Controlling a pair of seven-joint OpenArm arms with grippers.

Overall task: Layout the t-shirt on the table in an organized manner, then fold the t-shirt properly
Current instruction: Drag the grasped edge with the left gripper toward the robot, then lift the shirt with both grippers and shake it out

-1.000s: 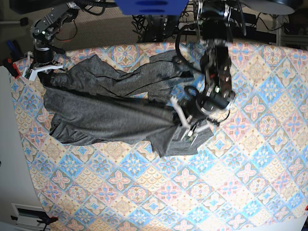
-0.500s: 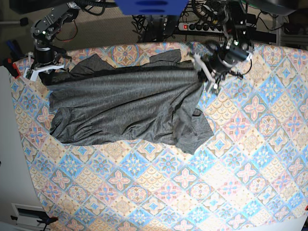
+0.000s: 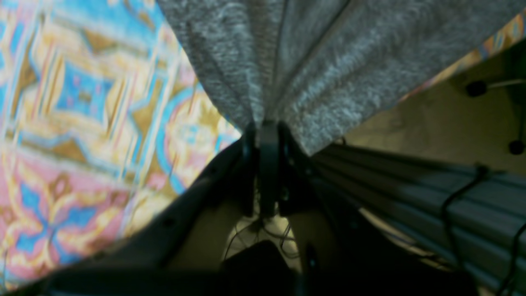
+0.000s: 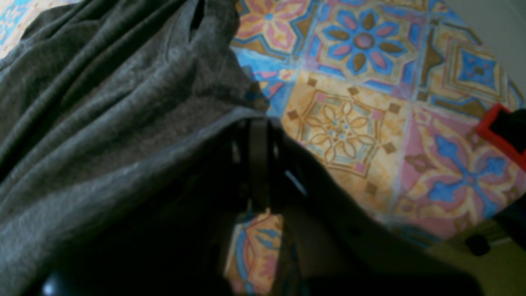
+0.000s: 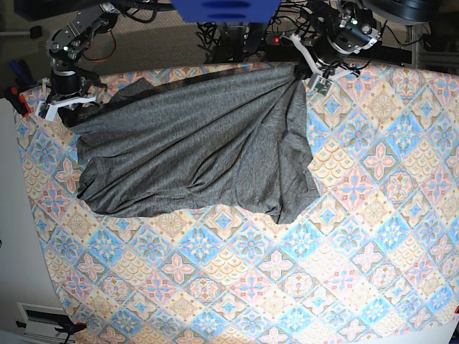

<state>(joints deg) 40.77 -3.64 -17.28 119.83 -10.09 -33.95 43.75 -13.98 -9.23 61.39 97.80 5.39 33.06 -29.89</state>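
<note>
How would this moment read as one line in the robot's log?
step: spreading t-shirt | left gripper: shut on shirt | right gripper: shut on shirt | table: shirt rumpled

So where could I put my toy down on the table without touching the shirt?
The whole near half of the table, below the t-shirt, is bare. So is the wide strip on the base view's right, past the shirt's edge. The far edge is crowded: the left gripper and right gripper each pinch a shirt corner there.
</note>
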